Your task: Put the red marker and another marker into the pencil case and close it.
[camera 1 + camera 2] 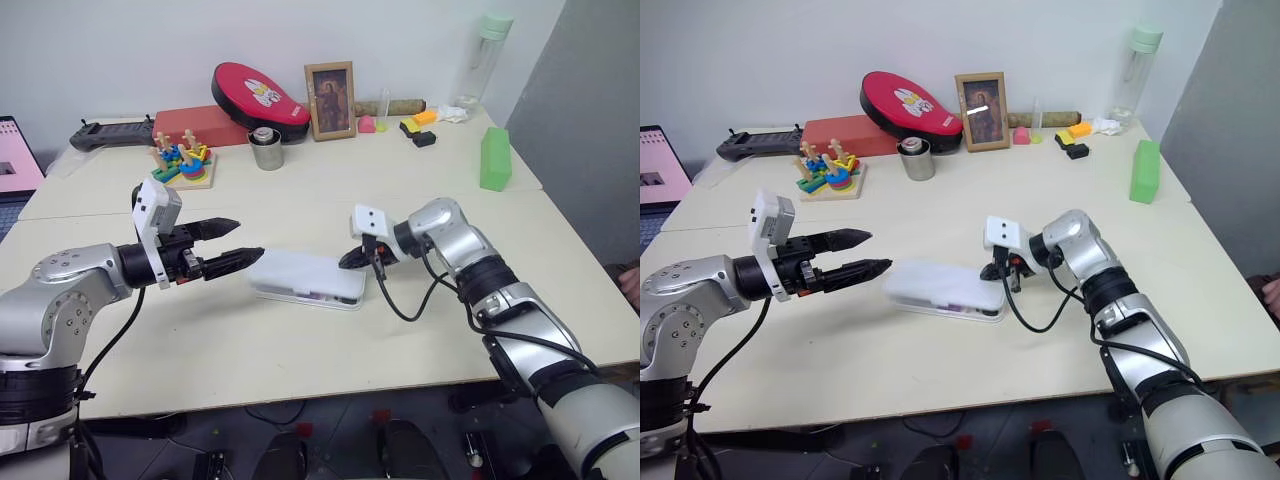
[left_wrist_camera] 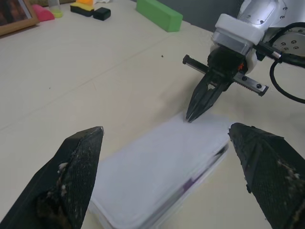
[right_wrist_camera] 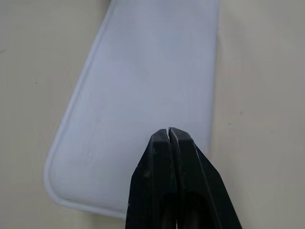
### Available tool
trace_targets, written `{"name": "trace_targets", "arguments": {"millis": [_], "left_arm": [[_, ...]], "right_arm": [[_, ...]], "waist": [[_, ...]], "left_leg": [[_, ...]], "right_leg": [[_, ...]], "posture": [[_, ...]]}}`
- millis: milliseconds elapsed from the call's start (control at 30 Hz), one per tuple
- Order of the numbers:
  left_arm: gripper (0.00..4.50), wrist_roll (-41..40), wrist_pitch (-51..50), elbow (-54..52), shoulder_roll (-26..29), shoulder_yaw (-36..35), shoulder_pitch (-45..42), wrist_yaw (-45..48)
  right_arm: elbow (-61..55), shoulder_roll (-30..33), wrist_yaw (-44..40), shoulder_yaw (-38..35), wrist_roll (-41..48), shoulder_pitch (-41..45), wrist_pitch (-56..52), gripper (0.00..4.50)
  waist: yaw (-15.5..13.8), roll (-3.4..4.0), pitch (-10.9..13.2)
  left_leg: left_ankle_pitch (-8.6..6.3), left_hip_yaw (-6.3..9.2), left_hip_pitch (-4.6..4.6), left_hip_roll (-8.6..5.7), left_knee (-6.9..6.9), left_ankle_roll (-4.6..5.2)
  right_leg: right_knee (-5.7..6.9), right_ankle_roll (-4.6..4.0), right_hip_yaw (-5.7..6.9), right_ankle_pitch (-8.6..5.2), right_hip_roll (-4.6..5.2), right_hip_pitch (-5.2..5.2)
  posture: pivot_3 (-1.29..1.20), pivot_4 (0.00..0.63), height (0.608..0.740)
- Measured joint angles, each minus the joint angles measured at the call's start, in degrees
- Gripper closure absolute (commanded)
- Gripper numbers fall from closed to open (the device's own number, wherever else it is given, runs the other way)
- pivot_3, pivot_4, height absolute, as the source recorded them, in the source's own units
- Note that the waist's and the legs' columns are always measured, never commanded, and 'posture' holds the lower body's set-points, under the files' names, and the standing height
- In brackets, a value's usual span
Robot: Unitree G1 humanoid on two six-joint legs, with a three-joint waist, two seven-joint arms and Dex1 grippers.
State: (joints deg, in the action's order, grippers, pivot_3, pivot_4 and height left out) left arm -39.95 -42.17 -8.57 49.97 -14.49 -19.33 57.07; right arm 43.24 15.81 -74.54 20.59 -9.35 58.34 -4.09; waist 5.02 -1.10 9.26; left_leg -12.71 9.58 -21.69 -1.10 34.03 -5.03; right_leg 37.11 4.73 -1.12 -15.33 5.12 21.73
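Head views: case [image 1: 306, 277] lies flat near the middle of the table [image 1: 300, 200], lid down or nearly so; a dark seam along its near edge shows a hint of purple and red, so I judge both markers already inside and only the closing left; left gripper [image 1: 232, 246] hovers level at the case's left end, fingers spread wide, holding nothing, tips just short of the lid; placed, I judge, to brace the box against sliding; right gripper [image 1: 352, 258] sits at the case's right end, fingers pinched together and empty, angled down toward the lid corner; a closed tip makes a firm poker for pressing a lid home; red pouch [image 1: 260, 97], picture frame [image 1: 330, 99], metal cup [image 1: 266, 150], green block [image 1: 494, 158] and toy stacker [image 1: 182, 161] stand well apart at the far side, no part in this.

Left wrist view: both wide fingers [image 2: 71, 179] frame the case [image 2: 157, 176]; the lid edge stands slightly proud, a purple streak in the gap, so the latch is probably not yet seated; the right gripper [image 2: 195, 107] comes down at the far corner, tip at or just above the lid; contact cannot be told.

Right wrist view: shut fingers [image 3: 171, 186] over the white lid [image 3: 143, 90], aimed near one short end; that spot suits pressing the lid shut.
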Motion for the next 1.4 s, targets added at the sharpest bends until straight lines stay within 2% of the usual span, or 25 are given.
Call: {"name": "trace_targets", "arguments": {"millis": [400,500,667,767,900,1400], "left_arm": [[0.00,0.2,0.0,0.0,0.5,0.0,0.1,1.1],[0.00,0.4,0.1,0.0,0.5,0.0,0.1,1.1],[0.00,0.7,0.1,0.0,0.5,0.0,0.1,1.0],[0.00,0.7,0.1,0.1,0.5,0.0,0.0,1.0],[0.00,0.8,0.1,0.1,0.5,0.0,-0.4,0.9],[0.00,0.8,0.1,0.1,0.5,0.0,-0.6,0.9]], "right_arm": [[-4.0,1.0,9.2,7.1,-7.6,-1.4,6.8,4.47],[-3.0,0.6,9.0,6.1,-6.7,-1.4,5.5,4.47],[-3.5,0.3,6.3,4.1,-3.8,-1.7,2.2,4.47],[-6.1,0.3,4.2,3.7,-2.2,-2.6,0.5,4.47],[-9.3,0.2,3.2,3.8,-1.3,-3.7,-1.6,4.47],[-17.5,-2.8,2.5,6.7,-0.5,-7.7,-6.3,4.47]], "waist": [[-0.2,-0.12,-0.1],[-0.3,-0.13,-0.1],[-0.4,-0.11,-0.1],[-0.3,-0.10,-0.1],[0.0,-0.09,-0.1],[-0.2,-0.07,-0.1]], "left_leg": [[0.09,-0.05,1.04,0.16,-0.04,0.09],[0.15,-0.05,1.28,0.32,-0.03,0.14],[0.14,-0.08,1.23,0.63,-0.06,0.09],[0.11,-0.07,0.78,0.86,-0.10,0.05],[-0.03,-0.16,0.73,0.91,-0.25,-0.13],[-0.10,-0.24,0.76,1.02,-0.26,-0.22]], "right_leg": [[0.01,0.38,-0.02,-0.14,-0.13,-0.96],[-0.04,0.37,-0.01,-0.14,-0.27,-1.25],[-0.06,0.26,-0.01,-0.08,-0.58,-1.18],[0.02,-0.11,-0.02,0.04,-0.81,-0.59],[0.01,-0.35,-0.07,-0.04,-0.83,-0.43],[-0.03,-0.19,-0.12,-0.16,-0.94,-0.44]], "posture": [[0.00,0.150,0.740],[0.00,0.150,0.740],[0.00,0.150,0.740],[0.00,0.150,0.740],[0.00,0.150,0.740],[0.00,0.150,0.740]]}}
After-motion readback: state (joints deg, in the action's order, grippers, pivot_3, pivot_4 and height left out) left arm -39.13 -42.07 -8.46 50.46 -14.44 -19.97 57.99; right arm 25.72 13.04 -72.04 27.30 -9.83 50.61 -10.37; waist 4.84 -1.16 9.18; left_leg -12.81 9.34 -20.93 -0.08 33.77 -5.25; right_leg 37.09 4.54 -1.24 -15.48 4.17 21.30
